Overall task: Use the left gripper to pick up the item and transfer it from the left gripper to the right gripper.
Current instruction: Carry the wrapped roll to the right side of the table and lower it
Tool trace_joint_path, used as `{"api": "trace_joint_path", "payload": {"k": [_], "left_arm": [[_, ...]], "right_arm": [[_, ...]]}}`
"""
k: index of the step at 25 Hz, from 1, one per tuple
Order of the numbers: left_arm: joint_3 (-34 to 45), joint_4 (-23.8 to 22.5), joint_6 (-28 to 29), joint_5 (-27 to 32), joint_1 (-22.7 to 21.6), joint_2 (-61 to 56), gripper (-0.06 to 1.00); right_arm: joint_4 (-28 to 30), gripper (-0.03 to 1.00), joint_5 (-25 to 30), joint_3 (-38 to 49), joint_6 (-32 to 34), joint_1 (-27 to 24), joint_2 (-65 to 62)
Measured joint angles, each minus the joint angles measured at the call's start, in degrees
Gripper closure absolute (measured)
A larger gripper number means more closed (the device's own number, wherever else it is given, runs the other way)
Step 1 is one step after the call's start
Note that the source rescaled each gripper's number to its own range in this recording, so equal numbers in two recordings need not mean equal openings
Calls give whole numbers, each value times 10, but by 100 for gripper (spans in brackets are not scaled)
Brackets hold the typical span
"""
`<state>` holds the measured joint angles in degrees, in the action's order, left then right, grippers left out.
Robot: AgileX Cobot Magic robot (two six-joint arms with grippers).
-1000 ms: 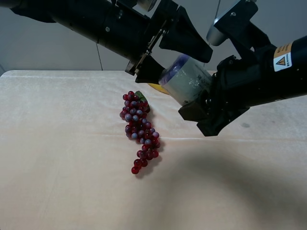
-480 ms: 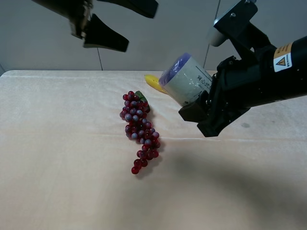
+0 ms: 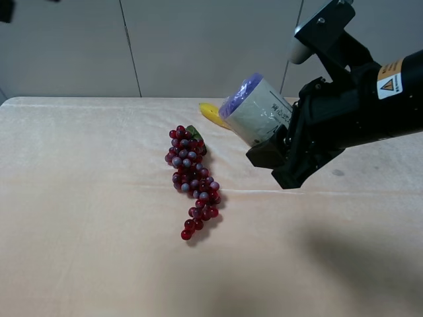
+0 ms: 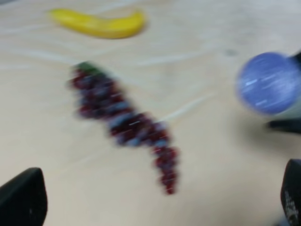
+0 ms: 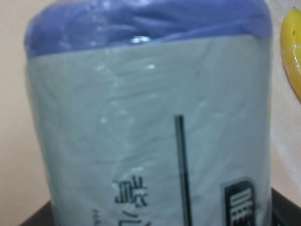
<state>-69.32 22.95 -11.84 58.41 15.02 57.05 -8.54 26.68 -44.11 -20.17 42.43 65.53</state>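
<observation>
Exterior high shows right tool (image 3: 277, 150) clamped on the tilted can (image 3: 259, 112).

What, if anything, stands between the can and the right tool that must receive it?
Nothing visible does. The can is clamped in the right tool, up off the table. The grapes and the banana lie on the table below, apart from both.

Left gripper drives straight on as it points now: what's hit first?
Probably the grape bunch, centred ahead of the open left gripper in its wrist view; the view is blurred, so possibly bare table beside it.
</observation>
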Motion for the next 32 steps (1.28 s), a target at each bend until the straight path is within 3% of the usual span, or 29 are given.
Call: {"api": "trace_joint_path", "payload": {"k": [3,6,10,19,32], "left_arm": [[59,-93,59,1,0,-88,-5],[129,-153,96,3,0,-177,-5],[228,-193,113,10,0,-304,-5],[391,-206,105,13,0,-556,-5],[409,-205,103,17,0,-574,-5]], "right_arm": [[0,96,0,0,0,0,0],[0,96,0,0,0,0,0],[0,96,0,0,0,0,0],[0,96,0,0,4,0,0],[-1,97,0,0,23,0,0]]}}
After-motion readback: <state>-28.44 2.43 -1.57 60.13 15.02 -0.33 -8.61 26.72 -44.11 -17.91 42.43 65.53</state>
